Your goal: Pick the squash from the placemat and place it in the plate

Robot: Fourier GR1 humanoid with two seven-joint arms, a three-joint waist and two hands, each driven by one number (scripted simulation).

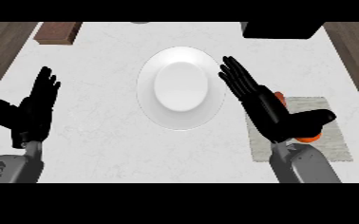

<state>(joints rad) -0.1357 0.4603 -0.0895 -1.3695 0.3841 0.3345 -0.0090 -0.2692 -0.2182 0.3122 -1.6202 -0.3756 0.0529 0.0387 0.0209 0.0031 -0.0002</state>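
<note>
On the counter (105, 137), one white plate (147, 92), one placemat (336, 142), one squash (279, 96) under the spread, empty right hand (270, 111).

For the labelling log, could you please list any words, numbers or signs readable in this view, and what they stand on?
None: no text, number or sign shows on the round white plate, the grey woven placemat, the brown wooden block or the white marbled counter.

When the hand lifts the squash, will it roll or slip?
The squash is mostly hidden under the right hand; only orange bits show. Its edges look rounded, so it may roll on the flat placemat. It probably stays stiff, not floppy.
</note>
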